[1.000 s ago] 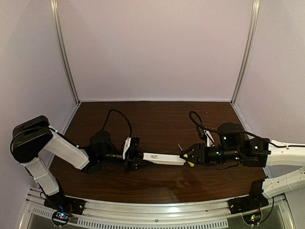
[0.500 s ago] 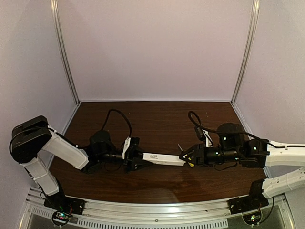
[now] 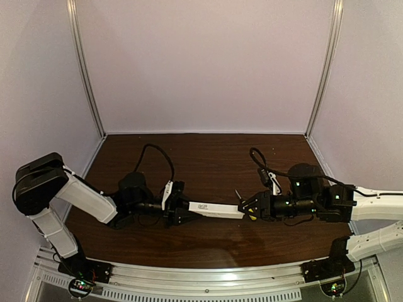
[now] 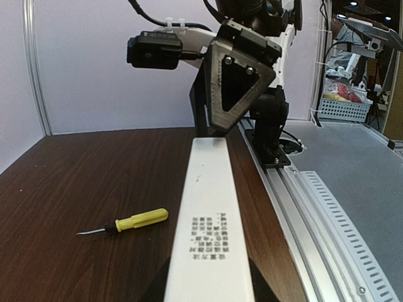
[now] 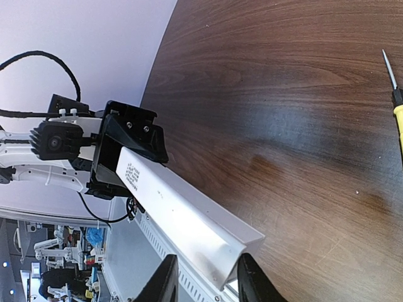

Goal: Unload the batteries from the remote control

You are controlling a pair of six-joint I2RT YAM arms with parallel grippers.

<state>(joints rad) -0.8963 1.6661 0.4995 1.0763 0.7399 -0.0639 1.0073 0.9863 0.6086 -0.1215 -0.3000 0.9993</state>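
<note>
The remote control [image 3: 216, 209] hung clear of the desk [image 3: 208, 157], lying lengthwise from left to right, about midway between the side edges and closer to the near edge than the far one. The left gripper [image 3: 182, 211] was clamped on its left end, and the bar ran straight out from those jaws with no sag. From that it read as a stiff, light, hollow plastic shell. The right gripper [image 3: 243, 208] sat at the opposite end, with its fingers [image 5: 165, 280] standing either side of the bar's tip. One finger was close against the edge, but whether the pair actually pinched the plastic could not be told. The white faces looked smooth and glossy, so the bar would likely be slippery under hard pads. The long side walls near each end seemed the soundest places to hold it, since they leave the flat faces free. The face with the small printed label [image 4: 211, 238] was turned upward. No batteries and no dark recess showed in any view, so the compartment probably faced away from the cameras. The cells, being small and round, would probably roll once freed. The yellow-handled screwdriver [image 4: 135, 221] lay flat on the desk just beyond the remote's right end, untouched.
</note>
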